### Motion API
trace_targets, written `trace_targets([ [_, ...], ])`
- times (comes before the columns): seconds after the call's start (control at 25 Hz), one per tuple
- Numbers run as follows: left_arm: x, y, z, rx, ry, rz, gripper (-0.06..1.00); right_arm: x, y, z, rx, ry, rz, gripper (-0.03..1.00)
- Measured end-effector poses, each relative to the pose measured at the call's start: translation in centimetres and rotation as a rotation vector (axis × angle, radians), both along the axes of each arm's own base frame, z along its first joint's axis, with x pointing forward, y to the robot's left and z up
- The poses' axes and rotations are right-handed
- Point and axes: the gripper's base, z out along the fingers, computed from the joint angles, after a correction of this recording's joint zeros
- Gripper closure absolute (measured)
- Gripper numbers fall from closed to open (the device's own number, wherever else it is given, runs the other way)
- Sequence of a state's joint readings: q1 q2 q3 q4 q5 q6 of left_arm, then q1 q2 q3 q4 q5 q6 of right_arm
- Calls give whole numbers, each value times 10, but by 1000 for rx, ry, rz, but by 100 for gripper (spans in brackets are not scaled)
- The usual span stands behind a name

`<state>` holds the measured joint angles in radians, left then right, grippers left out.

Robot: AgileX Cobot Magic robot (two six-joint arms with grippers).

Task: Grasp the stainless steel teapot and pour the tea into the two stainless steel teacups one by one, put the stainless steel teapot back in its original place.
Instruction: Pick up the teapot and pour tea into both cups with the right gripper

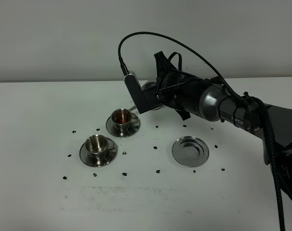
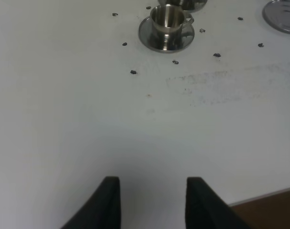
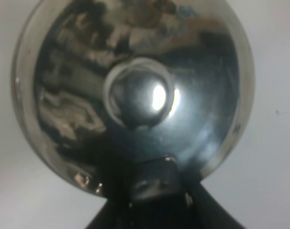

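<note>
My right gripper (image 1: 161, 91) is shut on the handle of the stainless steel teapot (image 1: 147, 88) and holds it tilted in the air above the far teacup (image 1: 121, 117). Brown tea shows inside this cup. The arm and its camera hide most of the pot. In the right wrist view the teapot (image 3: 140, 95) fills the frame, lid knob in the middle, with the gripper (image 3: 152, 191) on its handle. The near teacup (image 1: 97, 144) stands on its saucer and looks empty; it also shows as the teacup (image 2: 167, 18). The pot's original place, the bare round saucer (image 1: 190, 150), lies to the right. My left gripper (image 2: 152, 180) hovers open and empty over bare table.
Small dark marks dot the white table (image 1: 40, 120) around the saucers. The table's front edge (image 2: 264, 196) runs close to the left gripper. The right arm and its black cable (image 1: 275, 159) span the right side of the table.
</note>
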<state>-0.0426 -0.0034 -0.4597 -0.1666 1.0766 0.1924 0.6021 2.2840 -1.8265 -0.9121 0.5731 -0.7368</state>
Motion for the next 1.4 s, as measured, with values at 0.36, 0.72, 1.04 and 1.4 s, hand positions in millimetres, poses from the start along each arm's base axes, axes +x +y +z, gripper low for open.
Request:
trace_targets([
  [0.36,0,0,0,0,0,0,63,0,0,0,-8,-2,8,76],
  [0.72,0,0,0,0,0,0,63,-1,3,0,-14,-5,21,76],
  [1.04,0,0,0,0,0,0,63,0,2,1,-35,-17,33,76],
  [1.4,0,0,0,0,0,0,63,0,3,2,-35,-22,44,76],
])
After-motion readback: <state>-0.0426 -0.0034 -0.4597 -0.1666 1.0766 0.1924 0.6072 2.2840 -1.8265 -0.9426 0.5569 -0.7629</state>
